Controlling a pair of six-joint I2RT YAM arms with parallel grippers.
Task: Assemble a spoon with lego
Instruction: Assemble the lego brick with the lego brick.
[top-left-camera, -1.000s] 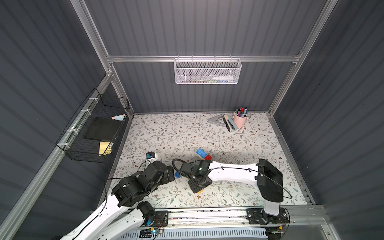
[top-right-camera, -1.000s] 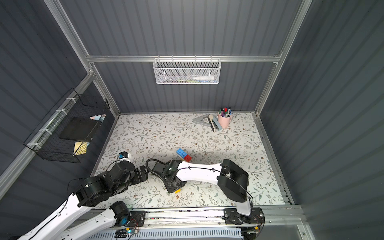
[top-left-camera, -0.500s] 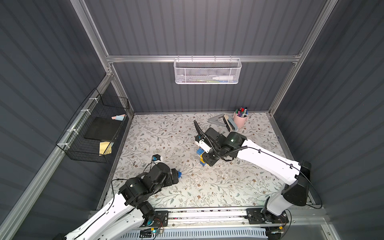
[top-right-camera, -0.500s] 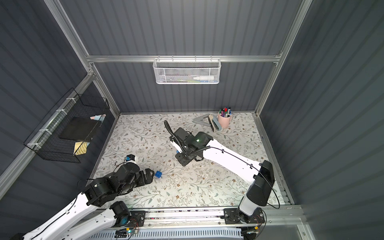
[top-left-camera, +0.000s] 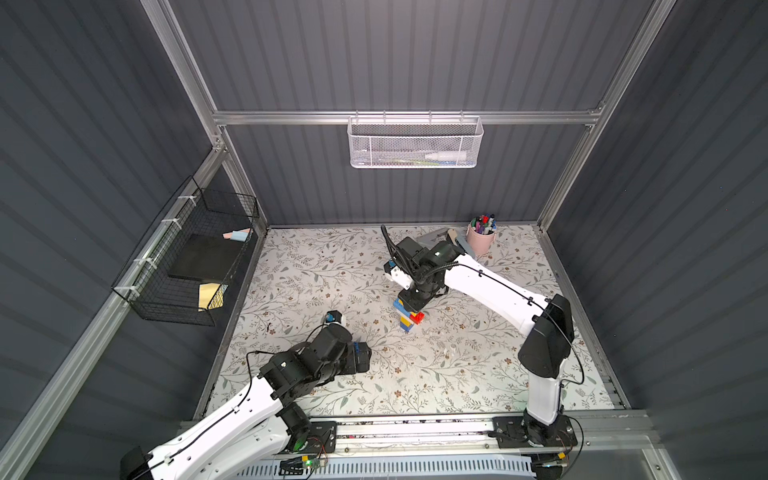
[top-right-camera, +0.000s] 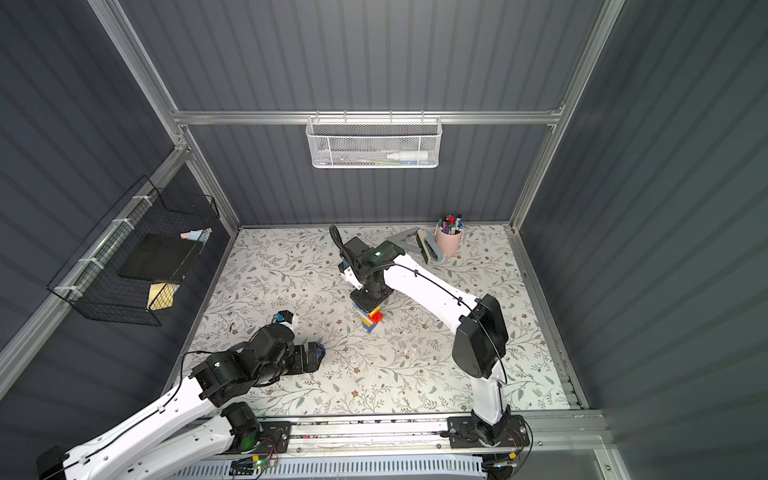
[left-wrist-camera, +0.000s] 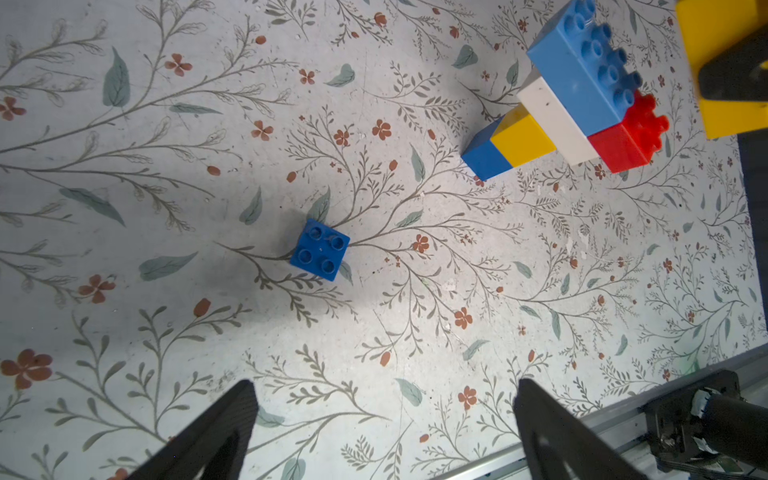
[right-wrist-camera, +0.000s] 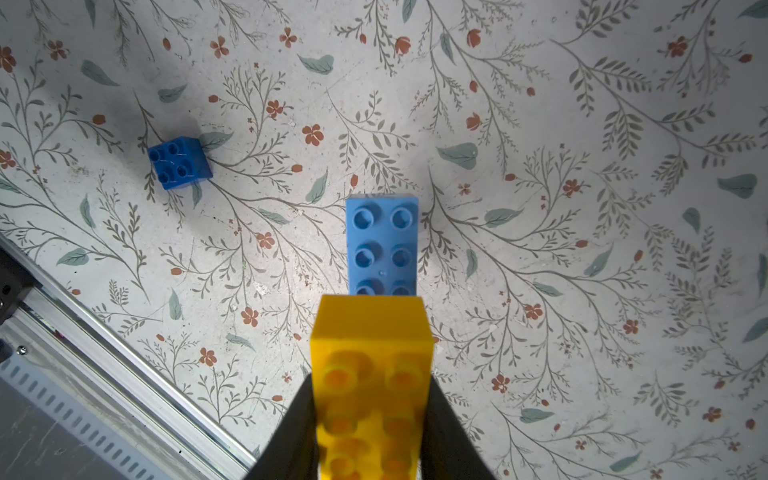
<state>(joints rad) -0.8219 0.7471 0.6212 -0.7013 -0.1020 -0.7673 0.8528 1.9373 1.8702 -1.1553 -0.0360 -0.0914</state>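
The partly built spoon (top-left-camera: 408, 319) (top-right-camera: 370, 318) stands upright mid-mat: blue, yellow and white bricks under a blue oblong and a red brick (left-wrist-camera: 625, 139). My right gripper (top-left-camera: 409, 305) (right-wrist-camera: 372, 415) hangs just above it, shut on a yellow oblong brick (right-wrist-camera: 372, 365) (left-wrist-camera: 719, 62). That brick overlaps the near end of the blue oblong (right-wrist-camera: 382, 245) and is apart from it. A loose small blue brick (left-wrist-camera: 320, 250) (right-wrist-camera: 179, 163) lies on the mat ahead of my left gripper (left-wrist-camera: 384, 415) (top-left-camera: 365, 357). The left gripper is open and holds nothing.
A pink pen cup (top-left-camera: 481, 239) and a grey tool (top-left-camera: 457, 243) stand at the back right. A white mesh basket (top-left-camera: 415, 141) hangs on the back wall, a black wire basket (top-left-camera: 187, 257) on the left wall. The metal rail (top-left-camera: 415, 428) borders the front.
My right arm has swung from the mat's front, beside the left gripper, back over the brick stack with the yellow brick. The left gripper has come down towards the small blue brick.
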